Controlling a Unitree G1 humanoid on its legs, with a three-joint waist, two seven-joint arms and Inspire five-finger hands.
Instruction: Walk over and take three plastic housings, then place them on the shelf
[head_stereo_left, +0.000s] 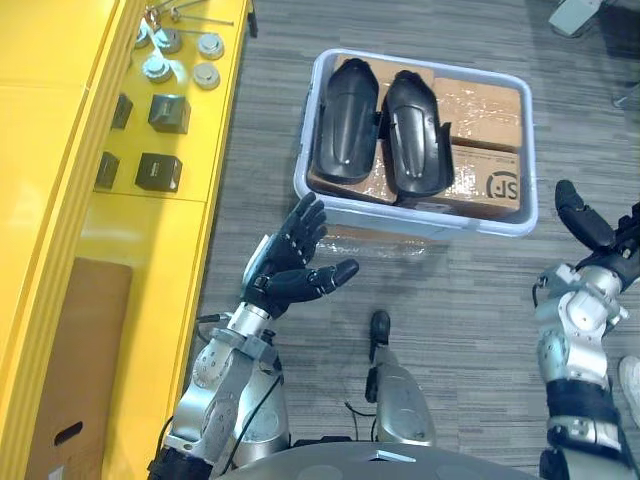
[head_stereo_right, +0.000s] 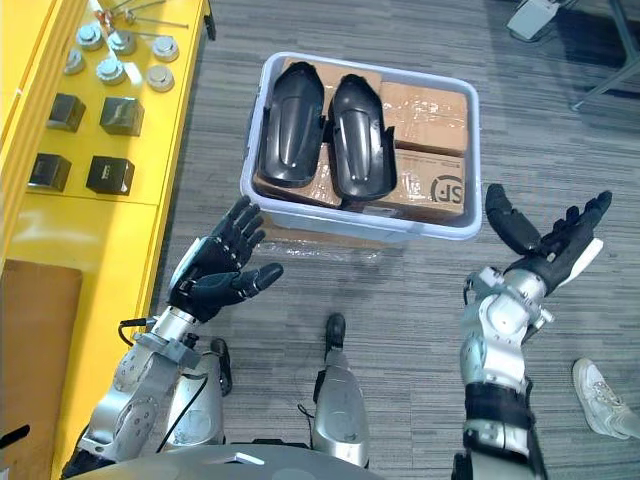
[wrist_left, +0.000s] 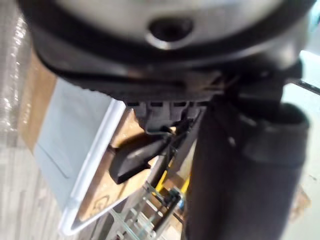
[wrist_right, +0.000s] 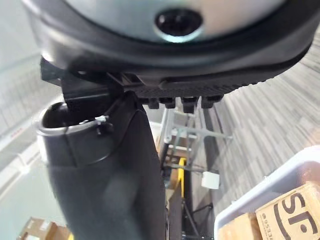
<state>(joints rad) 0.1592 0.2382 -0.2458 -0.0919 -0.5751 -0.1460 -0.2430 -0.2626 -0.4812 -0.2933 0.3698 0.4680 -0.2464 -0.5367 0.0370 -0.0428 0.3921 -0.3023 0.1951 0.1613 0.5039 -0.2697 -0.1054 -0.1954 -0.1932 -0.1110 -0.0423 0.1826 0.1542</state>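
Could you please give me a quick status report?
Left hand open, empty; right hand open, empty. Two black plastic housings lie in the pale plastic bin, untouched. Nothing between hands and bin.

Silver-grey jointed arms, black forearm bands; matte black left hand (head_stereo_left: 285, 270) and right hand (head_stereo_right: 545, 255).

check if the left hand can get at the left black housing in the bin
Probably yes: the left hand hangs open just outside the bin, and the left housing lies uncovered on top of the boxes.
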